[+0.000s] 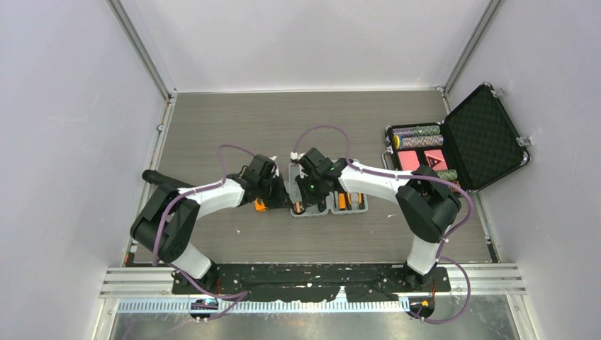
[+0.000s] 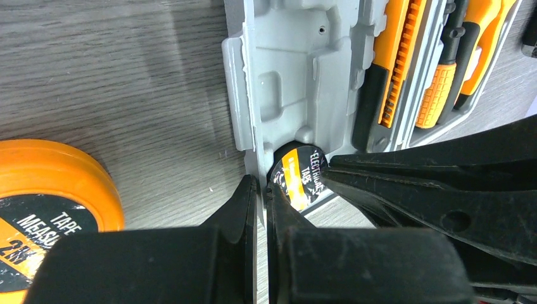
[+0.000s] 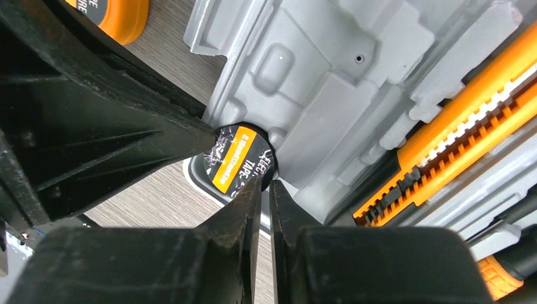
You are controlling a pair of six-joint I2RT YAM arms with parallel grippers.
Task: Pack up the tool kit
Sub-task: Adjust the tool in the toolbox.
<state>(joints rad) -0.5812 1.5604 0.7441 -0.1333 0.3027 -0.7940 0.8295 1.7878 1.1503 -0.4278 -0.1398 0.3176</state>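
The grey tool kit case lies open mid-table with both grippers at its left end. My left gripper is shut on the case's thin left rim. A black-and-orange electrical tape roll sits tilted at the case's near-left recess. My right gripper is closed to a narrow slit on that roll's edge. An orange utility knife and orange-and-black screwdrivers lie in their slots. The orange tape measure rests on the table left of the case.
A larger black foam-lined case with poker chips stands open at the back right. Grey walls close in the wooden table on three sides. The two grippers' fingers nearly touch each other over the case's corner.
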